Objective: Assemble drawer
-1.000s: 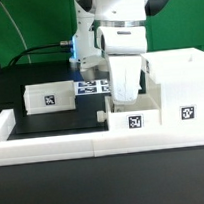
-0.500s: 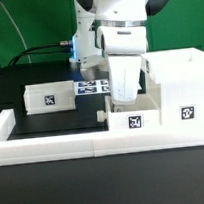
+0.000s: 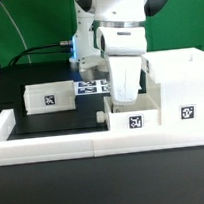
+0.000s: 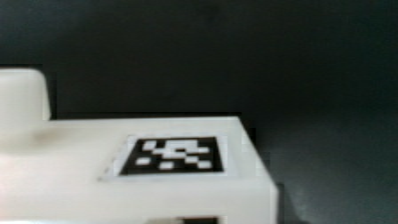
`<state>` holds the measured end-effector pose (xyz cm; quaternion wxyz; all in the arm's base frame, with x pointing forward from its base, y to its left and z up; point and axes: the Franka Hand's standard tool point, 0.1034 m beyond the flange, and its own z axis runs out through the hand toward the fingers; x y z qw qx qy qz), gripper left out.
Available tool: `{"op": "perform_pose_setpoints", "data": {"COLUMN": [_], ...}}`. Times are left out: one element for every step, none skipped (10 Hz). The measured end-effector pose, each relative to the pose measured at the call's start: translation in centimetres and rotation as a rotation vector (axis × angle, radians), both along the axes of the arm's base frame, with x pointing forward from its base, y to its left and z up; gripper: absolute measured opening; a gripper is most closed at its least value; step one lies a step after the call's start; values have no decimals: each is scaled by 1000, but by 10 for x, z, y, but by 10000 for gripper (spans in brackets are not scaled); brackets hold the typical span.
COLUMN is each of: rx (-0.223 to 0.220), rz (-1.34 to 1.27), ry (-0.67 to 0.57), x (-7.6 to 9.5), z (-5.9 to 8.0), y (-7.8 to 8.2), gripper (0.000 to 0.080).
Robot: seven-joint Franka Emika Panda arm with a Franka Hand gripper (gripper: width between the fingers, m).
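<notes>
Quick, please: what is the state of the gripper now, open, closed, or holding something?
Gripper: cannot be told. Its fingers are hidden behind the white tray in the exterior view, and the wrist view shows only that tagged tray.

The exterior view is evenly and brightly lit, and the white plastic drawer shell (image 3: 174, 89) is nearly washed out, its edges barely separated. Soft shadows are cast on the black table surface (image 3: 52, 122). The wrist view is dimmer and blurred throughout; the black-and-white square tag (image 4: 176, 157) is rendered soft.
</notes>
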<state>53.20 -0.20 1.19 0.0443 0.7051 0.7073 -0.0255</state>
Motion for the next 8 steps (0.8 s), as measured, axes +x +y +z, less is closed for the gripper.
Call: {"op": "perform_pose_setpoints", "data": {"rx": [0,0,0,1,1,2,1,1], "rz": [-2,-2,-2,-7,-19,-25,-30,-30], "ry": [0,0,0,-1,-2,-2,-2,-1], "x": [0,0,0,0,0,0,0,-1], "z": [0,0,0,0,0,0,0,-1], "y": [0,0,0,1,2,2,3,5], "gripper": [44,44,44,44,44,44,44,44]}}
